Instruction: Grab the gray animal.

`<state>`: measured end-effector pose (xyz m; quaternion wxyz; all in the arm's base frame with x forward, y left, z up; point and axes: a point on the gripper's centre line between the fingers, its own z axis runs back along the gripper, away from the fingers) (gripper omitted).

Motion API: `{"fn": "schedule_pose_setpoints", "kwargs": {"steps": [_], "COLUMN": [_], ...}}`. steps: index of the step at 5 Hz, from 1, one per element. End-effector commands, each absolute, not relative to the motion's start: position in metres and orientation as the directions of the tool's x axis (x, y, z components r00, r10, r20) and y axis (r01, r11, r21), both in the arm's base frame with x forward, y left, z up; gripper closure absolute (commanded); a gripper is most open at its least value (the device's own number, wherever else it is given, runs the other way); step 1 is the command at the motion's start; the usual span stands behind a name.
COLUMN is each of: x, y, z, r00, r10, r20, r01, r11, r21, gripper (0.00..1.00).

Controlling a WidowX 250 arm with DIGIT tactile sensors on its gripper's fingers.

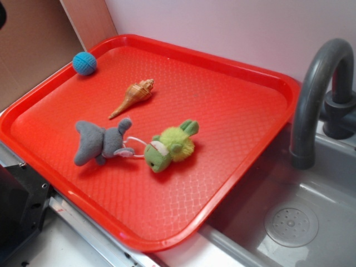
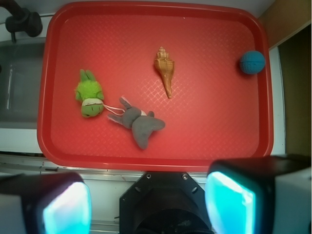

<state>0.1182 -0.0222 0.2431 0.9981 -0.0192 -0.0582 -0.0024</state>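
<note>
Right now one red tray [image 1: 267, 83] sits beside a gray sink [image 1: 311, 222] with one dark curved tap [image 1: 320, 83]. Four small things lie on the tray: one gray animal [image 1: 100, 142], one fuzzy green plush [image 1: 172, 146], one tan seashell [image 1: 133, 95] and one blue ball [image 1: 84, 63].

The gray animal is near the middle of the tray, a bit toward the tray's front edge in the exterior view. It lies flat on its side. Its long way runs across the tray, almost in line with the green plush. Its thin end points at the green plush, and its broad end points away from it. A pink-white loop [image 1: 135, 146] comes off the thin end and reaches the green plush, so the two toys are just beside each other. The seashell lies apart from them, and the ball sits far off near a tray corner.

From the wrist view, the gripper [image 2: 148, 202] hangs above the tray's near edge, well away from the gray animal. Its two fingers [image 2: 229, 202] are spread wide and hold nothing.
</note>
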Motion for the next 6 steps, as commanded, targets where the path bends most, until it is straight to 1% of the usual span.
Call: {"fn": "schedule_pose_setpoints", "kwargs": {"steps": [1, 2, 3, 4, 5, 6], "x": [0.118, 0.129, 0.139, 0.148, 0.154, 0.163], "y": [-0.022, -0.025, -0.027, -0.036, -0.049, -0.055], "z": [0.243, 0.227, 0.213, 0.19, 0.169, 0.142], "r00": [0.993, 0.968, 0.898, 0.811, 0.789, 0.775], "r10": [-0.003, -0.219, -0.422, -0.575, -0.61, -0.632], "r20": [0.116, 0.124, 0.123, 0.109, 0.071, 0.035], "r01": [0.007, 0.219, 0.422, 0.574, 0.61, 0.631], "r11": [0.999, 0.976, 0.906, 0.818, 0.792, 0.775], "r21": [-0.038, 0.021, 0.029, 0.04, 0.028, 0.026], "gripper": [0.0, 0.0, 0.0, 0.0, 0.0, 0.0]}}
